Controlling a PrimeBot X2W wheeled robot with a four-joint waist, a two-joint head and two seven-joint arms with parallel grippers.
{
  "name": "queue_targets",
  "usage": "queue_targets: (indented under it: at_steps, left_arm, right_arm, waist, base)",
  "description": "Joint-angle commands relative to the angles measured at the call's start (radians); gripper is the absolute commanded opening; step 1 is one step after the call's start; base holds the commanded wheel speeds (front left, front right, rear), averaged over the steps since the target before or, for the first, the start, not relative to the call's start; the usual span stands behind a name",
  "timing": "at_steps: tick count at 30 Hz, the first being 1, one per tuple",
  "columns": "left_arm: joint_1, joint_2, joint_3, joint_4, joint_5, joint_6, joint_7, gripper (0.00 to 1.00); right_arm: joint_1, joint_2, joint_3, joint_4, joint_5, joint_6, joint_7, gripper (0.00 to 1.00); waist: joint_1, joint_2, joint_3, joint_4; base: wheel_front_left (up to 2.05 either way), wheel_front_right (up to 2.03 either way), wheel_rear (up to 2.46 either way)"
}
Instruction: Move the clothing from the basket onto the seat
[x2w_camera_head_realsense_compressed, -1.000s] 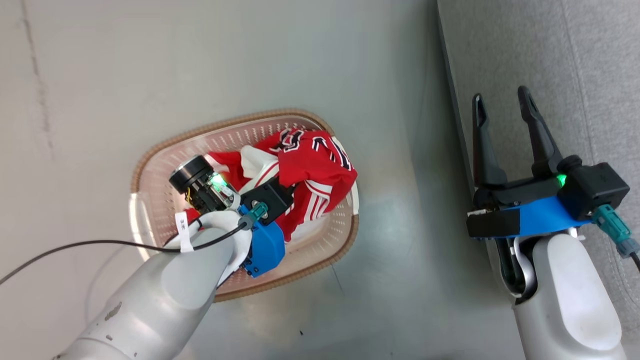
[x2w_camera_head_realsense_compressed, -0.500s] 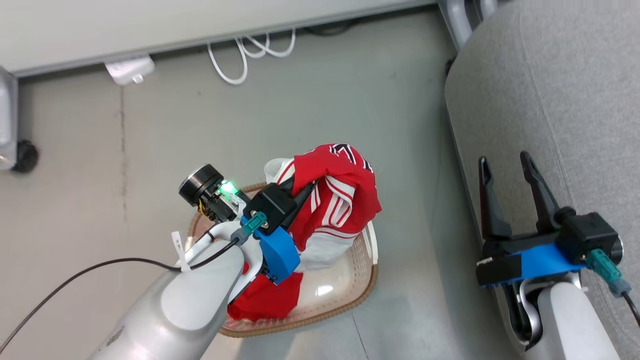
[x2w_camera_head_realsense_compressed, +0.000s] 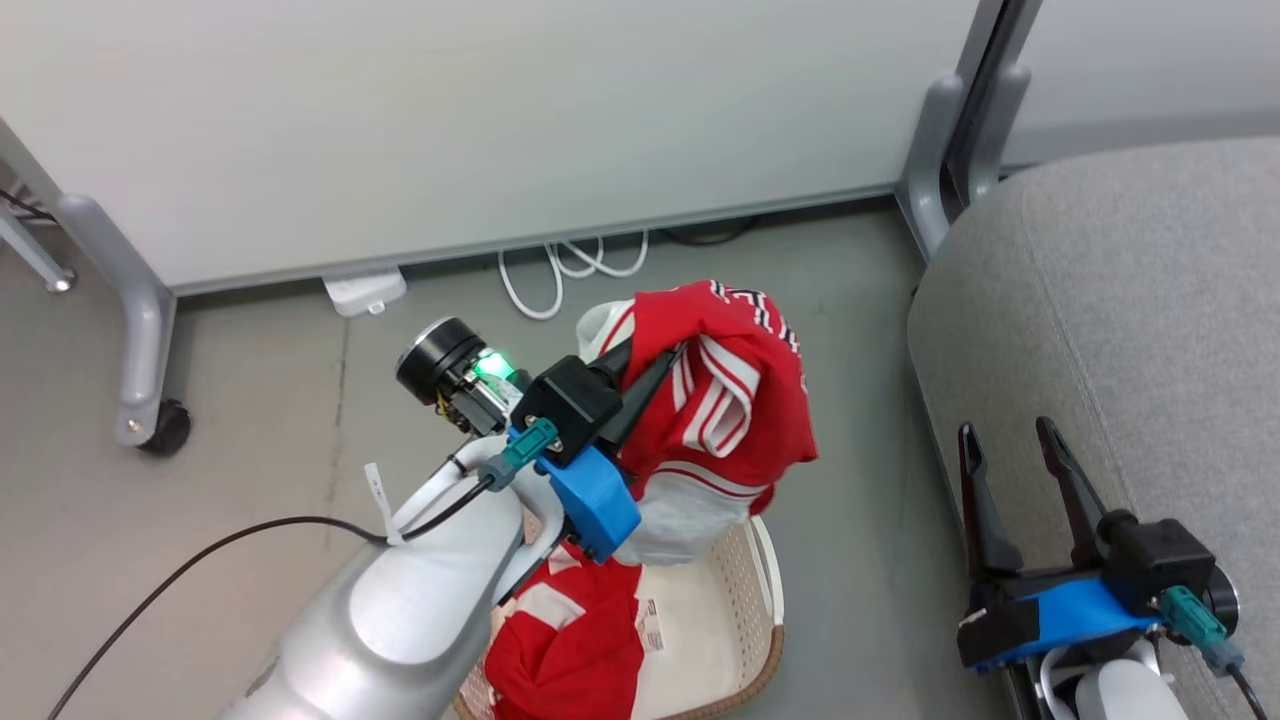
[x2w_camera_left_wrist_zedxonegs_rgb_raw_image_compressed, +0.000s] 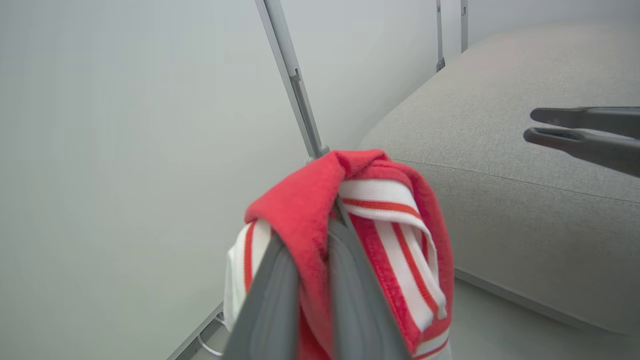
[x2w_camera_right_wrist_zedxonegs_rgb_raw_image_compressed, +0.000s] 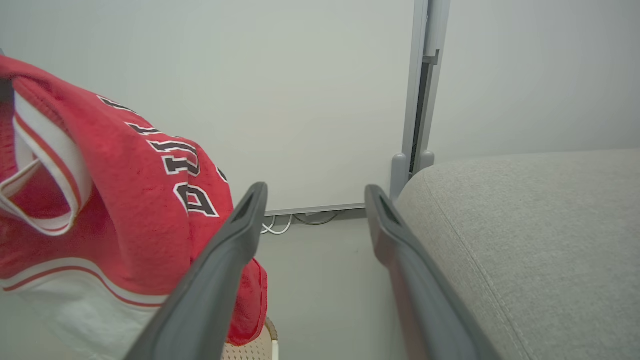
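Left gripper (x2w_camera_head_realsense_compressed: 660, 365): fingers pressed together, pinching a fold of the clothing (x2w_camera_head_realsense_compressed: 730, 400). In the left wrist view the red cloth is caught between the two fingers (x2w_camera_left_wrist_zedxonegs_rgb_raw_image_compressed: 270, 300) and wraps over their tips. The garment hangs off the fingertips in a bunch: red, white stripes, white hem at the bottom, black-and-white lettering on the side away from the wrist.

Below the gripper: the basket (x2w_camera_head_realsense_compressed: 762, 590) on the floor, with the hanging hem just above its rim. Inside it, under the left forearm, lies a second red garment (x2w_camera_head_realsense_compressed: 565, 640) beside a paper label (x2w_camera_head_realsense_compressed: 650, 612).

To the gripper's right, across a strip of floor: the seat (x2w_camera_head_realsense_compressed: 1130, 300), grey, with nothing red on it.

Right gripper (x2w_camera_head_realsense_compressed: 1005, 430): fingers spread wide, nothing between them, held at the near edge of the seat, well apart from the clothing. The right wrist view shows the gap between its fingers (x2w_camera_right_wrist_zedxonegs_rgb_raw_image_compressed: 220, 270).

Beyond the left fingertips: a white cable (x2w_camera_head_realsense_compressed: 570, 270) coiled on the floor and a power strip (x2w_camera_head_realsense_compressed: 365, 290) at the foot of a pale wall panel (x2w_camera_head_realsense_compressed: 480, 120).
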Motion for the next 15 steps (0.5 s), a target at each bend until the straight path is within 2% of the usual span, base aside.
queue_targets:
  at_steps: [1, 15]
  left_arm:
    - [0.000, -0.004, 0.006, -0.005, 0.002, -0.003, -0.005, 0.00]
    - [0.018, -0.025, -0.005, 0.000, -0.013, -0.023, -0.005, 0.00]
  right_arm:
    - [0.017, 0.004, -0.002, 0.003, -0.008, 0.000, -0.001, 1.00]
    - [0.111, 0.008, -0.009, 0.008, -0.013, 0.000, -0.001, 1.00]
  waist:
    - [0.0002, 0.0000, -0.028, 0.013]
    - [0.0002, 0.0000, -0.142, 0.043]
  base:
    - [0.00, 0.00, 0.00]
    - [0.00, 0.00, 0.00]
